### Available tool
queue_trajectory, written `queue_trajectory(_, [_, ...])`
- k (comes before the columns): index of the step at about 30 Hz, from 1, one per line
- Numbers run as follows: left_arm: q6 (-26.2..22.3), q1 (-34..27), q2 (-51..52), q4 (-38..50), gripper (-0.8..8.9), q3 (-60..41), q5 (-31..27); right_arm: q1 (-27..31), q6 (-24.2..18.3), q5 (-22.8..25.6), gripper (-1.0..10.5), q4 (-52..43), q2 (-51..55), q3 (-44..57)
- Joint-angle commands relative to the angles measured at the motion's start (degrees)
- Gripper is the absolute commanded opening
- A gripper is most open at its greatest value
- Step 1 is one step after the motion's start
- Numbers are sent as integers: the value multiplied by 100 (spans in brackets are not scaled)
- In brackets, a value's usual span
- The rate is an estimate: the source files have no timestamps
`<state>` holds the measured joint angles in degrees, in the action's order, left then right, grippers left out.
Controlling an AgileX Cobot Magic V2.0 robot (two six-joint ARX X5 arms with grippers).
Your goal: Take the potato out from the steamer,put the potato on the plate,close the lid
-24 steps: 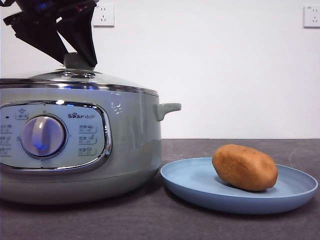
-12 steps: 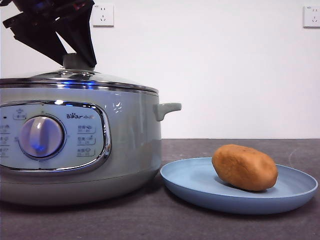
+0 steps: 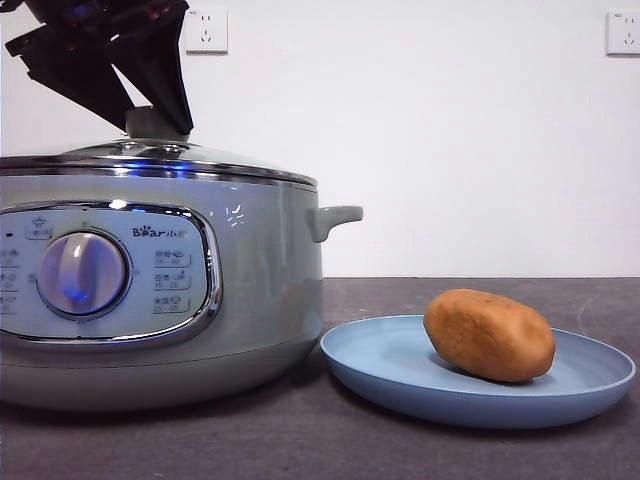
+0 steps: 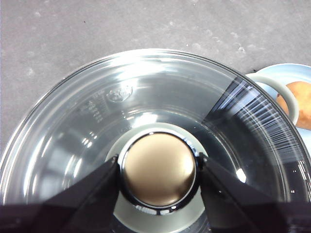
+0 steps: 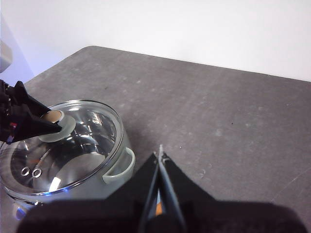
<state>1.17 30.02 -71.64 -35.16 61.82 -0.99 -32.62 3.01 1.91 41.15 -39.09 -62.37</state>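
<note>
- At the far left the left gripper [image 3: 150, 120] comes down from the top corner, black and angular, its two jaws pinched on either side of the knob [image 4: 158, 169] of the lid [image 3: 160, 160]; seen from its wrist the knob is a smooth, dull gold dome ringed in dark chrome
- The lid is clear glass with a bright steel rim, streaked with reflections, and sits flat and closed on the steamer [image 3: 260, 290]
- The steamer is a big round pot, glossy pale grey-green, with a chrome-framed panel, a round dial [image 3: 82, 273] and a small stubby handle [image 3: 335, 218] sticking out to the right
- Just right of the steamer lies the plate [image 3: 400, 385], wide, shallow, matte light blue with a low rim; its left edge is close to the pot's base
- The potato [image 3: 489, 335] rests on the plate, right of its middle: oval, smooth, orange-brown
- The right gripper [image 5: 160, 160] hangs high over the table, away from the pot, its thin black jaws pressed together with nothing between them
- The table [image 3: 300, 440] is dark grey and faintly speckled; behind it a plain white wall carries two white sockets, one at upper left [image 3: 206, 30] and one at upper right [image 3: 623, 32]
</note>
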Motion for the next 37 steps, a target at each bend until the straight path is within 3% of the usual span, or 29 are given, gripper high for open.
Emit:
queue_trajectory(1, [35, 20, -46, -149, 223, -103, 55, -2, -4, -11, -11, 17, 11, -17])
queue_trajectory(4, [33, 20, -46, -50, 327, -103, -48, -2, -4, -11, -11, 59, 11, -17])
queue_trajectory(15, [31, 20, 24, 129, 348, 68, -63, -2, -4, -9, -11, 77, 11, -17])
queue_trajectory(20, [31, 20, 227, 76, 348, 485, -352, -2, -4, -9, -11, 74, 11, -17])
queue_trajectory(29, [31, 26, 1445, 48, 335, 949, -378, -2, -11, -9, -11, 4, 11, -17])
queue_trajectory(35, [37, 31, 2599, -83, -23, 949, -293, -2, -11, -46, -11, -125, 11, -17])
queue_trajectory(37, [63, 33, 2896, -173, -8, 949, -297, -2, -11, -46, -11, -195, 11, -17])
